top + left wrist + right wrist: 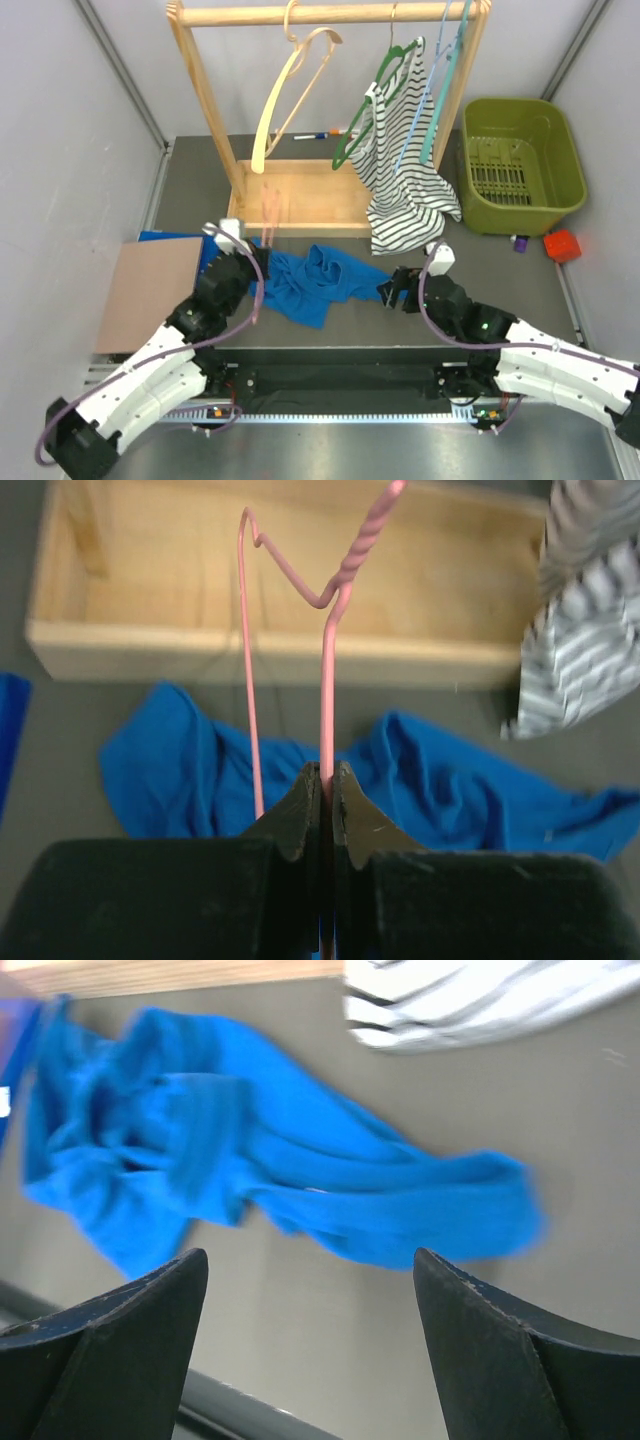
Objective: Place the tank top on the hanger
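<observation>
The blue tank top lies crumpled on the dark table, between my two grippers. My left gripper is at its left edge, shut on the thin pink wire hanger. In the left wrist view the hanger rises from between the closed jaws, its twisted neck and hook pointing toward the wooden base, with the tank top behind it. My right gripper is at the cloth's right end. In the right wrist view that gripper stands open and empty, just short of the tank top.
A wooden clothes rack stands behind, carrying a cream wooden hanger and a green hanger with a striped top. A green basket and a red object are at the right. A brown board lies at the left.
</observation>
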Robot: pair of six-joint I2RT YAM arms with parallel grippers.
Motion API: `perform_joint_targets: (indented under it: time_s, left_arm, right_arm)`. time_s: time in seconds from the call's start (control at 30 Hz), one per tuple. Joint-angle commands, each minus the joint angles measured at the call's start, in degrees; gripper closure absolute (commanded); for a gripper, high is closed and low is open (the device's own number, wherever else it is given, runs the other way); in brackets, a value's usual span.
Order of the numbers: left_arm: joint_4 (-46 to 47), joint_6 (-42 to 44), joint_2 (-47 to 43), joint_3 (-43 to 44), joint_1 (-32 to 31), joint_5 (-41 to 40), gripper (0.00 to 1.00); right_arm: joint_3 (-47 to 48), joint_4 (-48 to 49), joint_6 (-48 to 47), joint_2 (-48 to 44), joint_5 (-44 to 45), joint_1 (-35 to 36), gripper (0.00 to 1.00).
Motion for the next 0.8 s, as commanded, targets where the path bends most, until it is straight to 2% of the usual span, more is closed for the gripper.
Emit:
perform_joint_targets:
  time_s: [0.0, 0.07, 0.2, 0.37, 0.5, 0.77]
  left_arm:
    - [0.82, -4.41, -1.08, -4.80, -14.91, -19.69, 1.00]
    - [2.04, -5.47, -1.00, -6.83, -21.40, -26.70, 1.00]
    - [5.83, -7.40, 1.72, -7.89, -30.30, -33.76, 1.00]
    - [5.74, -11.27, 8.47, -5.08, -39.35, -39.92, 1.00]
    - [7.67, -13.38, 13.23, -3.24, -42.97, -43.70, 1.00]
    - [11.11, -14.79, 19.74, -0.68, -47.10, -45.64, 1.00]
  right_arm:
    - [7.83, 11.89, -0.43, 6.76, 3.13, 7.82, 0.17]
    - [10.47, 15.29, -0.61, 10.97, 5.33, 9.87, 0.17]
    - [13.56, 21.91, -0.96, 16.61, 5.78, 13.03, 0.17]
    - [16.63, 28.06, 0.01, 23.02, 6.05, 14.00, 0.18]
    - [18.22, 31.40, 0.10, 27.25, 5.61, 14.97, 0.19]
    - [22.17, 34.66, -0.51, 36.74, 6.05, 15.76, 0.20]
